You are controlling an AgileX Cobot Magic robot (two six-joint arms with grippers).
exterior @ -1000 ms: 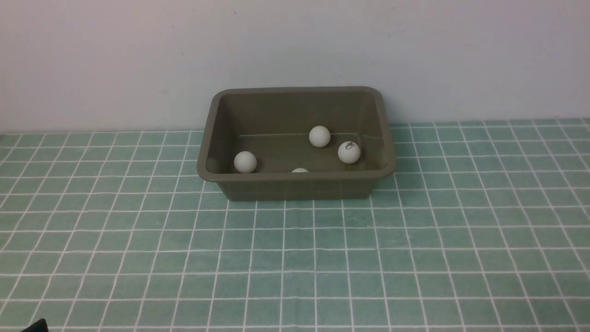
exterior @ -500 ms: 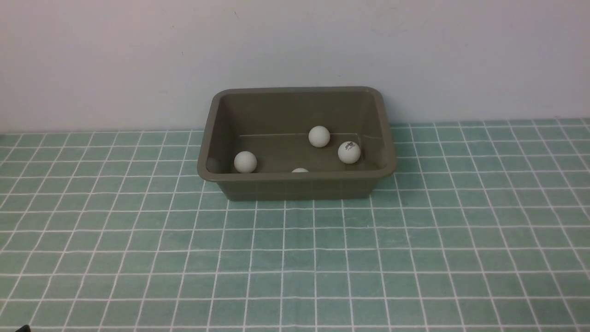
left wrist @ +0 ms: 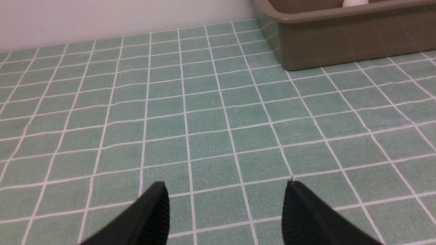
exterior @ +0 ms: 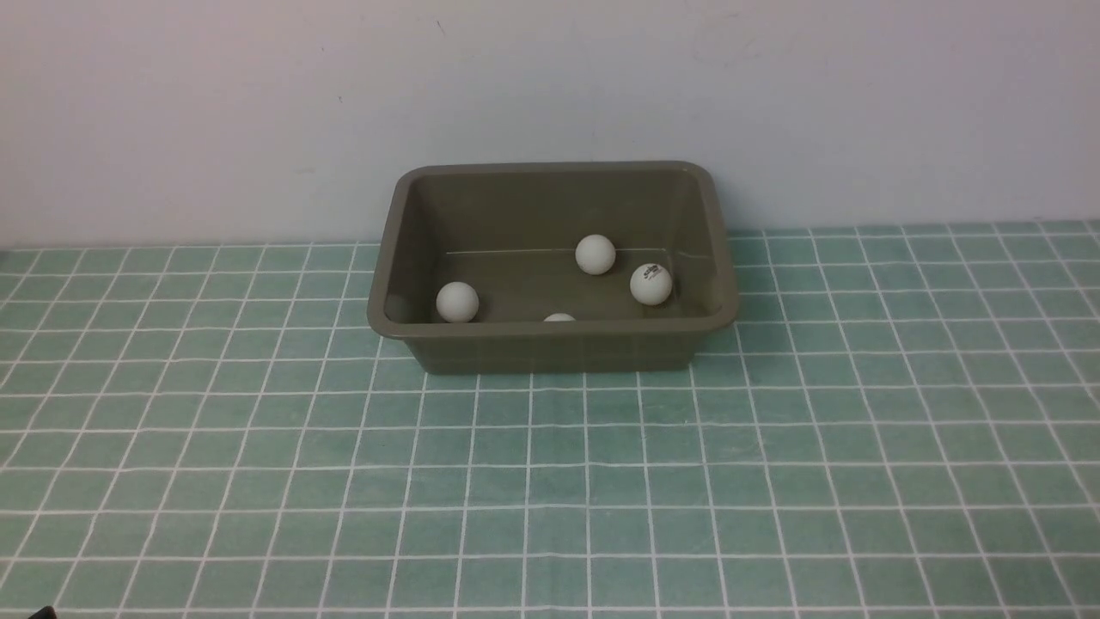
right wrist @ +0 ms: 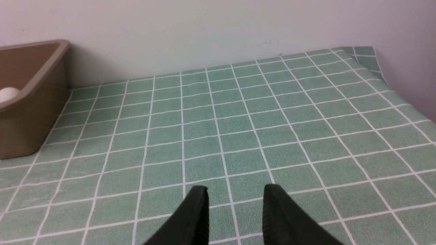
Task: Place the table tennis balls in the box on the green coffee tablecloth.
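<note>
The box sits on the green coffee tablecloth, close to the wall. All four table tennis balls lie inside the box, one mostly hidden behind its near wall. The left gripper has its jaws apart, holding nothing. The right gripper has its jaws partly open, empty
</note>
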